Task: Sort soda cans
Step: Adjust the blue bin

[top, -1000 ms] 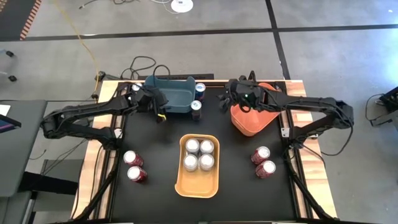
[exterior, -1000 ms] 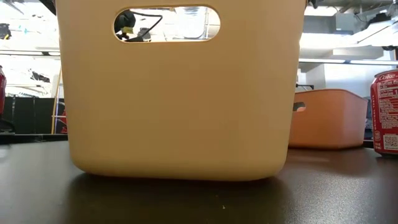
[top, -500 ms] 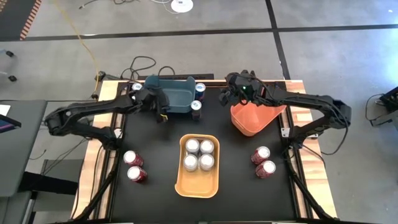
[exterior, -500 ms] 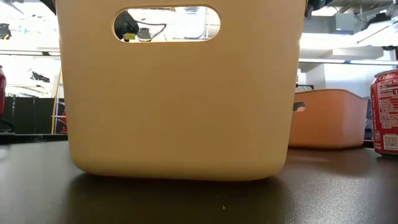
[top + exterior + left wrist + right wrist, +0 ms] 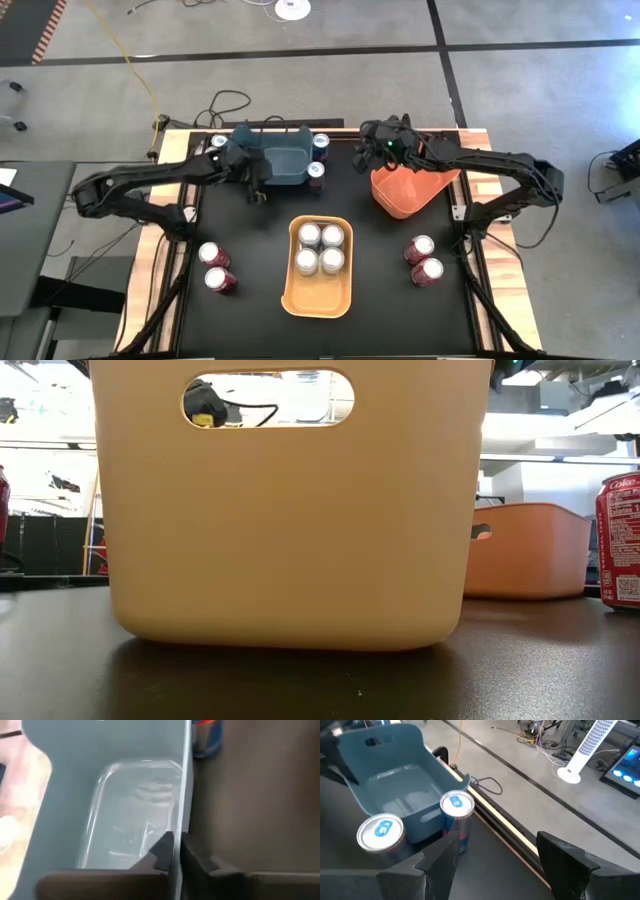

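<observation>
"Coke" script on red can (image 5: 621, 540)

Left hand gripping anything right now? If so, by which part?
Yes. The left hand is shut on the blue bin, pinching its thin side wall. The right hand is open, holding nothing.

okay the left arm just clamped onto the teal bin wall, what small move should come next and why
Probably a short drag of the teal bin toward the table's middle. The left end effector is shut on its wall, the bin is empty, and two dark blue cans stand beside it. The right end effector hovers open near the orange bin.
</observation>
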Action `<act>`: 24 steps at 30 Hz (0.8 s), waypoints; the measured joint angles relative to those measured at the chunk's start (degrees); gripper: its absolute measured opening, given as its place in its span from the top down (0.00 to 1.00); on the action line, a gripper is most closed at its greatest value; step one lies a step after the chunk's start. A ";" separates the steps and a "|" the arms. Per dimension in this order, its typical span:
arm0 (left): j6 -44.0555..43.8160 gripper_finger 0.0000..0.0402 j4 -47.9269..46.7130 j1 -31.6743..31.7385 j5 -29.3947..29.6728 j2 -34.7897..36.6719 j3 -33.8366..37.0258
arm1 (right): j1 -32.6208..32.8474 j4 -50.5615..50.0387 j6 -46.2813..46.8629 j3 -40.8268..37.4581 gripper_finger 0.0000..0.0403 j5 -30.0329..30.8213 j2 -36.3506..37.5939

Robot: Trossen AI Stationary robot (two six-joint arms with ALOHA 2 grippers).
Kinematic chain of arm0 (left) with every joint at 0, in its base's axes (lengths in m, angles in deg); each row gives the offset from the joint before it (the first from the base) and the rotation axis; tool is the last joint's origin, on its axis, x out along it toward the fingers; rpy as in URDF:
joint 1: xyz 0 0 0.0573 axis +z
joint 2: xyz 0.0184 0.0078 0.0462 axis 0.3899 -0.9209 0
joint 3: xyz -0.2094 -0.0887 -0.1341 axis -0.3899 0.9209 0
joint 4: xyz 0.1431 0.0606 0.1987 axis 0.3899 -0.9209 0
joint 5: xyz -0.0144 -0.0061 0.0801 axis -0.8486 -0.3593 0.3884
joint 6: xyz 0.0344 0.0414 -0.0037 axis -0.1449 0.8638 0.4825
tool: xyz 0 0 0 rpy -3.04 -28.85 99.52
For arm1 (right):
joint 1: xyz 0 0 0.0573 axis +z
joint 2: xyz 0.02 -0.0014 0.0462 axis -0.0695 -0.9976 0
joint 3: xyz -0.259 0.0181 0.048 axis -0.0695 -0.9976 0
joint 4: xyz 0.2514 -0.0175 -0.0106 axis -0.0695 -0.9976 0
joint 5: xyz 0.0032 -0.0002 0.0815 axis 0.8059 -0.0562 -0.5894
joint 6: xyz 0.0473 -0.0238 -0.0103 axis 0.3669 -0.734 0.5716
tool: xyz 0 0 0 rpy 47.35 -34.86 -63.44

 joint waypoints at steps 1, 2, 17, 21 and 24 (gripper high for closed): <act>0.36 0.97 -1.03 -0.38 -0.12 0.72 0.00 | 0.11 -0.37 0.04 0.00 0.30 0.00 0.00; 0.71 0.98 -2.09 -0.85 -0.32 1.36 0.00 | 0.14 -0.75 0.04 0.00 0.30 0.00 0.00; 9.54 0.97 -9.27 -10.25 2.07 7.80 0.02 | 1.58 0.23 -0.90 0.00 0.30 0.02 0.00; 12.96 0.97 -10.39 -12.67 5.05 8.37 0.02 | 1.52 0.80 -1.06 0.00 0.30 0.02 0.00; 13.36 0.97 -10.38 -13.31 7.24 8.32 0.02 | 1.52 0.79 -1.07 0.00 0.30 0.02 0.00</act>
